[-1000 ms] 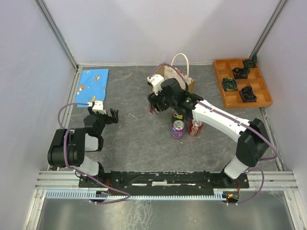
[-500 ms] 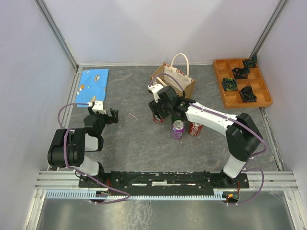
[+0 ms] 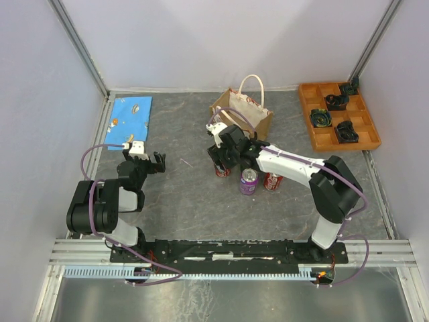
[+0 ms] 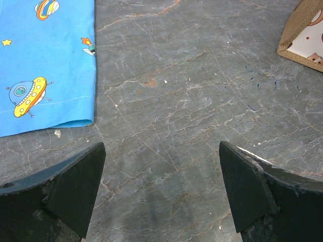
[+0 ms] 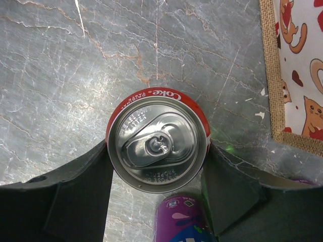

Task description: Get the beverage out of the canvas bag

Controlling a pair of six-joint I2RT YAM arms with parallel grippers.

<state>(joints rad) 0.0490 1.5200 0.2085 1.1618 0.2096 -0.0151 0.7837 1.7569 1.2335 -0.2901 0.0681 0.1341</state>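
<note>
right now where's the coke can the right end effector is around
Top view: the coke can is mid-table between the fingers of the right end effector, near side of the canvas bag, left of the purple can.

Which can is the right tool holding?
The red cola can furthest left, gripped on both sides by the right tool. The purple can and the other red can stand free to its right.
</note>
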